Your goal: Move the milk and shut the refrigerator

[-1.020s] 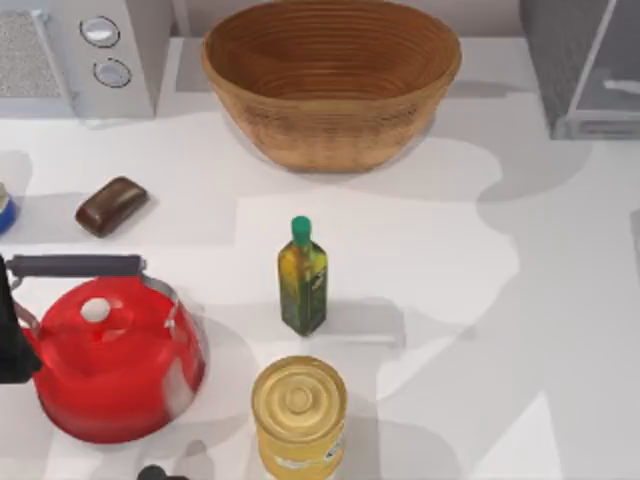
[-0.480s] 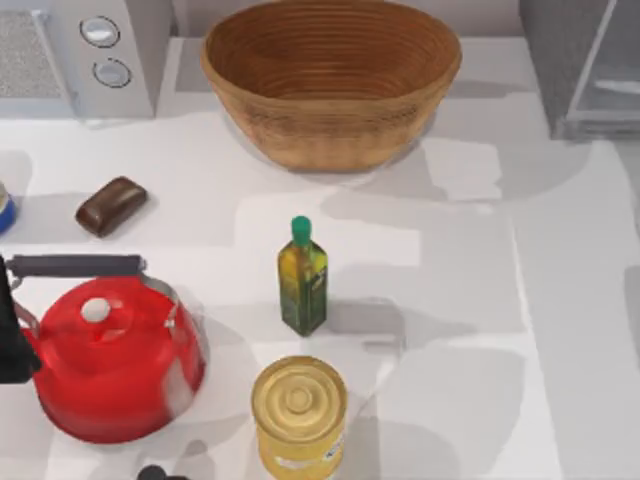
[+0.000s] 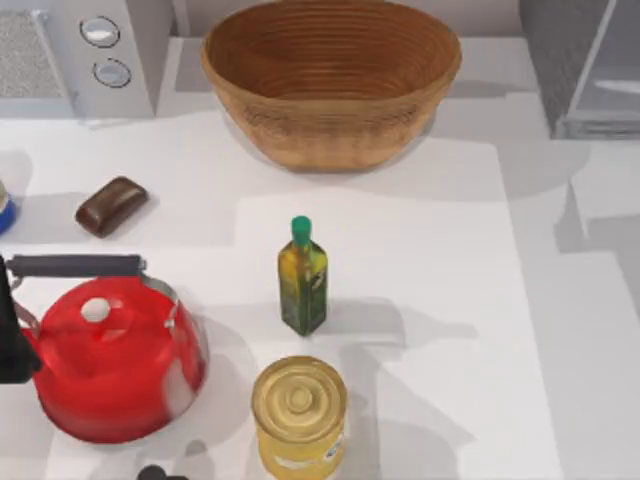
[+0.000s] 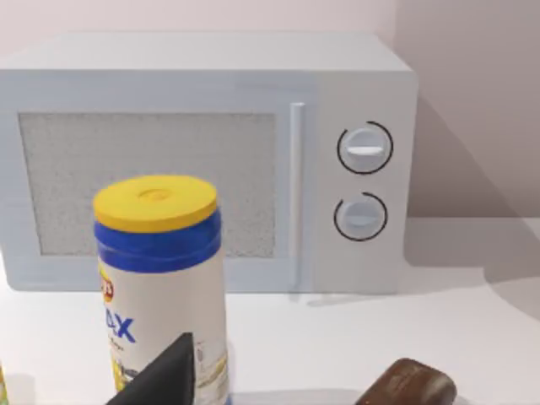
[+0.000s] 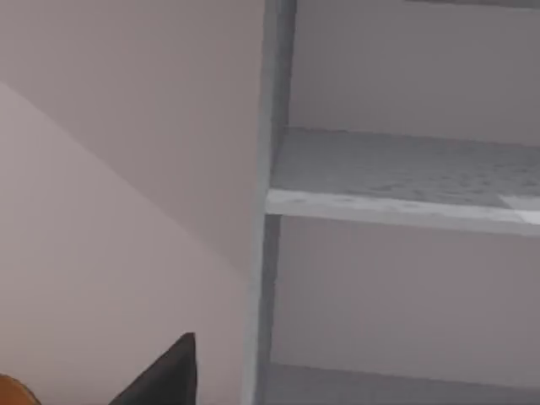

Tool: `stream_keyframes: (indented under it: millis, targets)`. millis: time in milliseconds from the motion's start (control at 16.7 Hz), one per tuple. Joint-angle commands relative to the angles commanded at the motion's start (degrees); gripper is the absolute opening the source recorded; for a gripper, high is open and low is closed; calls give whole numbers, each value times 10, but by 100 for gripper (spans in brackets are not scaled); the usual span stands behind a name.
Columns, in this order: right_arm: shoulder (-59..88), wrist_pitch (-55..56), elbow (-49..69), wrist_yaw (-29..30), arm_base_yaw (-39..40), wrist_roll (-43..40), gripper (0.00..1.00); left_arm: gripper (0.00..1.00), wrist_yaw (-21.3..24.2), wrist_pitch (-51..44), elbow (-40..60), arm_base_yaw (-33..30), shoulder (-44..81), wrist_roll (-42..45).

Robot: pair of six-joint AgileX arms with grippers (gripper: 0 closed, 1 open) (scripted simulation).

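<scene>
The refrigerator (image 3: 585, 65) is standing at the far right corner of the table (image 3: 450, 300). The right wrist view is looking into it, so its inside is lying open: a pale shelf (image 5: 405, 181) is crossing the compartment beside the grey frame. The right gripper (image 5: 164, 375) is hanging just before this opening (whether it is apart or together, I cannot tell).

The left arm (image 3: 8, 345) is waiting at the left edge of the table, beside the red kettle (image 3: 110, 365). The left gripper (image 4: 160, 380) is pointing toward a canister (image 4: 160, 278) with a yellow lid and a blue band, and behind this the light grey microwave (image 4: 211, 160) with two round knobs is standing; its state I also cannot tell.

A wicker basket (image 3: 330, 80) is sitting at the far middle. A brown block (image 3: 110, 205) is lying near the left side. The oil bottle (image 3: 302, 275) is standing upright in the centre, with the yellow can (image 3: 298, 410) just in front of it.
</scene>
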Motion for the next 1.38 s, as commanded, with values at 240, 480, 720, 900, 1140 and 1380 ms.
stream_keyframes:
  millis: [240, 480, 720, 900, 1140, 1380]
  targets:
    - [-237, -74, -148, 25, 16, 7, 100, 100, 0, 0, 0, 0, 0, 0]
    - [-382, -146, -269, 50, 22, 18, 100, 100, 0, 0, 0, 0, 0, 0]
    - [-432, -181, -316, 62, 22, 24, 100, 100, 0, 0, 0, 0, 0, 0]
    - [-432, -181, -316, 62, 22, 24, 100, 100, 0, 0, 0, 0, 0, 0]
    - [-443, -197, -305, 60, 23, 22, 100, 100, 0, 0, 0, 0, 0, 0]
    - [-511, -305, -249, 58, 25, 18, 100, 100, 0, 0, 0, 0, 0, 0]
